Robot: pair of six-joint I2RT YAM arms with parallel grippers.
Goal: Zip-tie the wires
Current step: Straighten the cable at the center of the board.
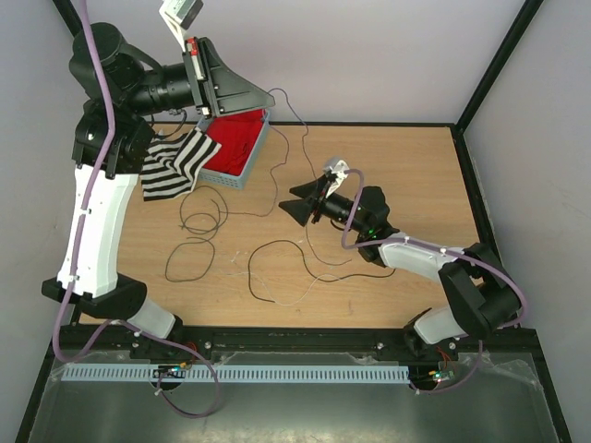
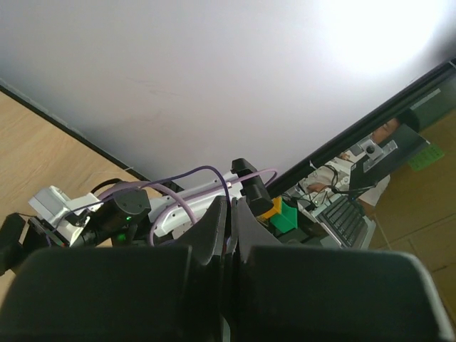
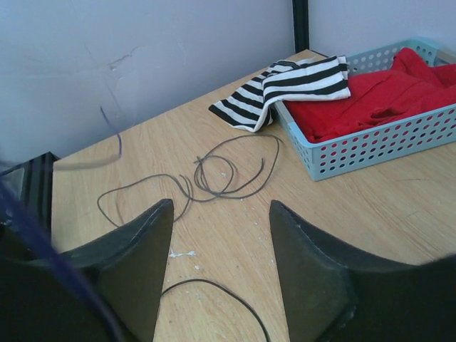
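Note:
Thin black wires (image 1: 198, 221) curl in loose loops on the wooden table, with pale strands (image 1: 309, 286) among them. My left gripper (image 1: 269, 94) is raised high at the back, above the basket. Its jaws are shut, and a purple-blue wire (image 1: 301, 138) hangs from its tip in two strands. In the left wrist view the gripper (image 2: 231, 206) shows pressed jaws; the wire arches down to their tips. My right gripper (image 1: 293, 200) is open and empty, well above the table centre. In the right wrist view the right gripper (image 3: 221, 206) frames a black wire (image 3: 214, 285), with more loops (image 3: 228, 167) beyond.
A light blue perforated basket (image 1: 254, 157) with red cloth (image 1: 235, 138) stands at the back left. A black-and-white striped cloth (image 1: 175, 166) hangs over its left side. The basket (image 3: 370, 146) and striped cloth (image 3: 285, 89) also show in the right wrist view. Walls enclose the table.

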